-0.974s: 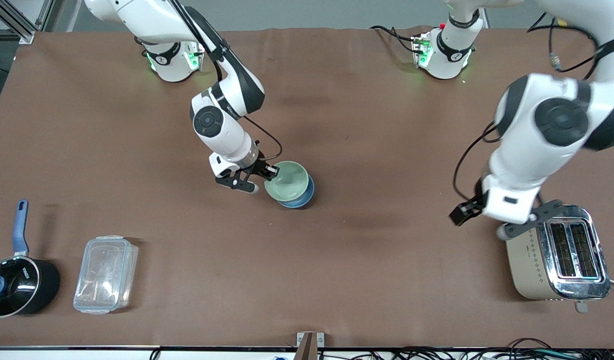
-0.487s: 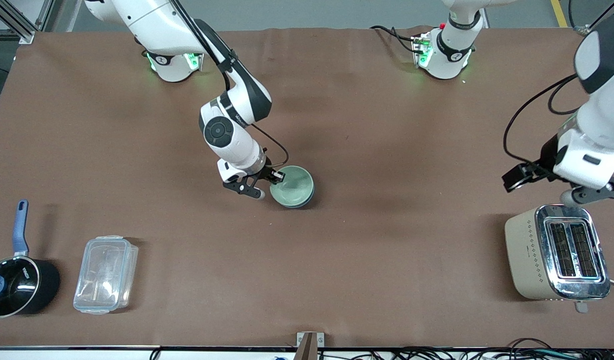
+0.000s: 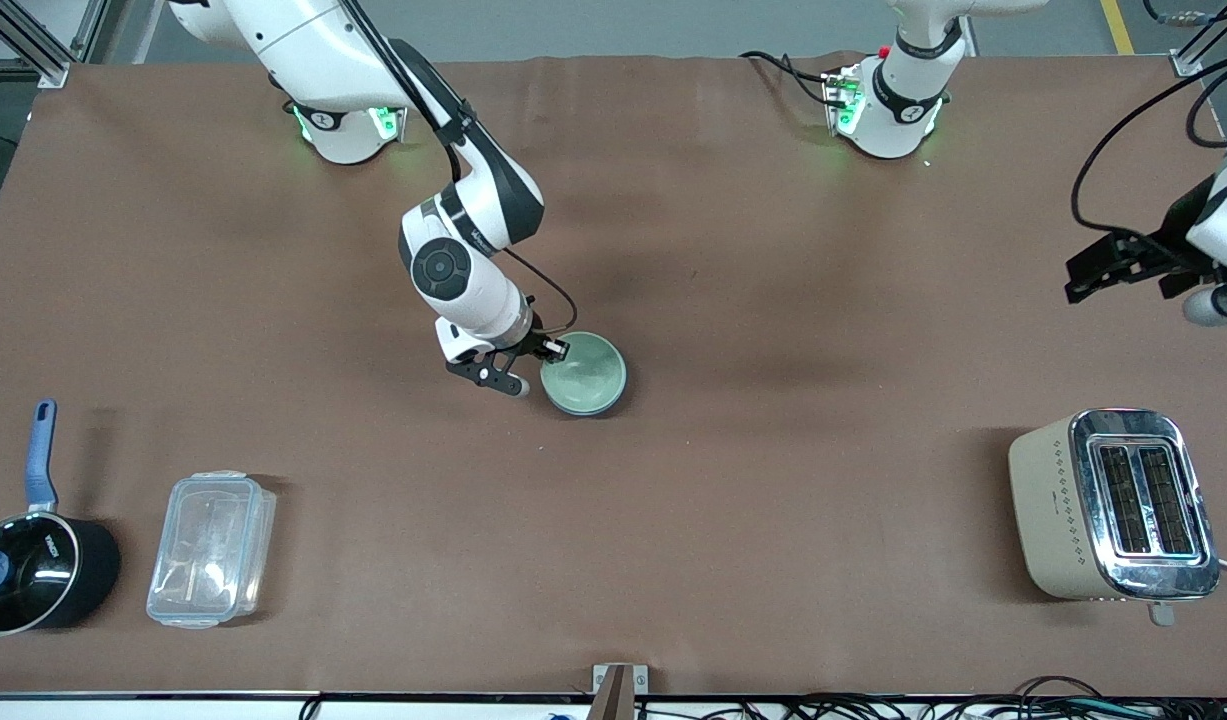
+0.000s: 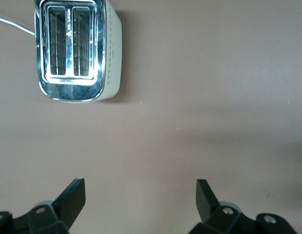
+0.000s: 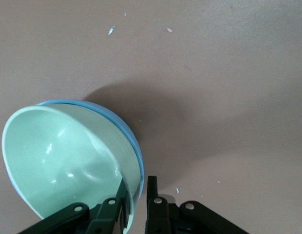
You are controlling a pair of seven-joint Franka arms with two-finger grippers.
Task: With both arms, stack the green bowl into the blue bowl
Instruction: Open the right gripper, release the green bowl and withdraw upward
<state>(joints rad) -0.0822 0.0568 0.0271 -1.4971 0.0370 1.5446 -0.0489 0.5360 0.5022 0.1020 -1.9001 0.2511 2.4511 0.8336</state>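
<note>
The pale green bowl point(image 3: 585, 375) sits nested in the blue bowl point(image 3: 614, 402) near the table's middle; only a thin blue rim shows round it. In the right wrist view the green bowl point(image 5: 63, 161) leans a little inside the blue rim point(image 5: 132, 139). My right gripper point(image 3: 555, 350) point(image 5: 137, 187) is letting go of the green bowl's rim on the side toward the right arm's end, one finger inside and one outside. My left gripper point(image 3: 1113, 268) point(image 4: 141, 187) is open and empty, up in the air over bare table at the left arm's end.
A beige and chrome toaster point(image 3: 1113, 505) point(image 4: 77, 51) stands at the left arm's end, near the front camera. A black saucepan with a blue handle point(image 3: 33, 570) and a clear plastic box point(image 3: 211, 548) stand at the right arm's end.
My right gripper lowered the green bowl until it sat leaning a little in the blue bowl. My left arm rose from over the toaster and drew toward the table's end.
</note>
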